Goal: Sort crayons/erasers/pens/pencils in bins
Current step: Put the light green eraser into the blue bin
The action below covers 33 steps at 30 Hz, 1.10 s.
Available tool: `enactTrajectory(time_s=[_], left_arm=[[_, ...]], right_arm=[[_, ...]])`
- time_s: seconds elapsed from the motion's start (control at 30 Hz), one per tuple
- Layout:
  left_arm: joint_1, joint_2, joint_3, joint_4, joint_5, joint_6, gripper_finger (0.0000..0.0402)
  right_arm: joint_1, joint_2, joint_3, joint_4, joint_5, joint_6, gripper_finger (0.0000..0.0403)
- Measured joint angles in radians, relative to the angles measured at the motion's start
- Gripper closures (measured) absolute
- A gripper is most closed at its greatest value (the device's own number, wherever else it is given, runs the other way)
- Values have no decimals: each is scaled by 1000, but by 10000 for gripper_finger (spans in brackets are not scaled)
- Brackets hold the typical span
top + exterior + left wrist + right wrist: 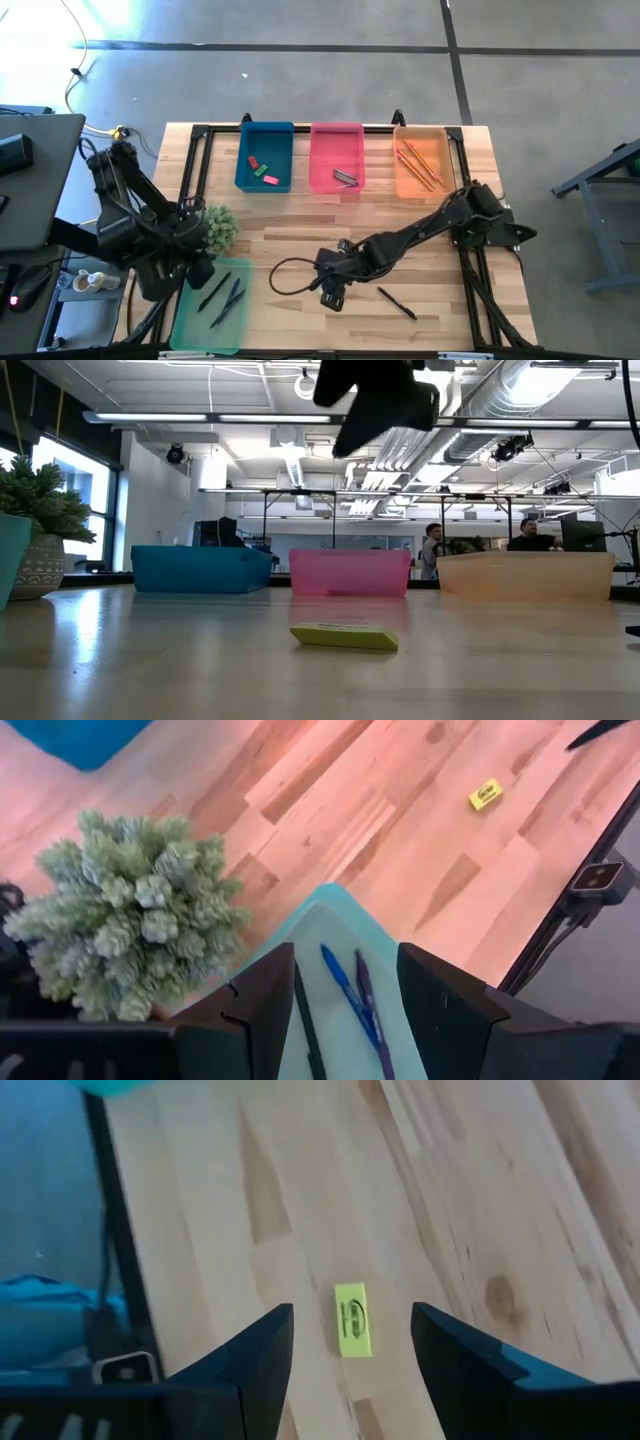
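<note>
Right hand [352, 1342] open above yellow eraser [353, 1320].

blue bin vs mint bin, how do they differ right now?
Contents: the blue bin holds small erasers, pink, red and green; the mint bin holds long slim pens.
Place: the blue bin sits in the far row beside the pink bin; the mint bin sits alone at the near left corner, by the plant.
Arms: the open left gripper hangs over the mint bin; none is over the blue bin.
Both are shallow rectangular trays of like size.
</note>
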Motion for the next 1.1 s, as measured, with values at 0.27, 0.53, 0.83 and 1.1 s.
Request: enactTrajectory(time_s=[0.27,0.53,0.83,1.1], left_arm=[[68,-12,0,0,7,93,234],[89,-11,0,3,12,102,234],[88,-10,0,2,4,102,234],[88,-10,0,2,-18,102,234]], right_arm=[[29,72,0,-6,12,-7,209],[62,144,0,16,62,-133,209],[78,216,0,79,67,-207,208],[78,259,0,90,63,-198,208]])
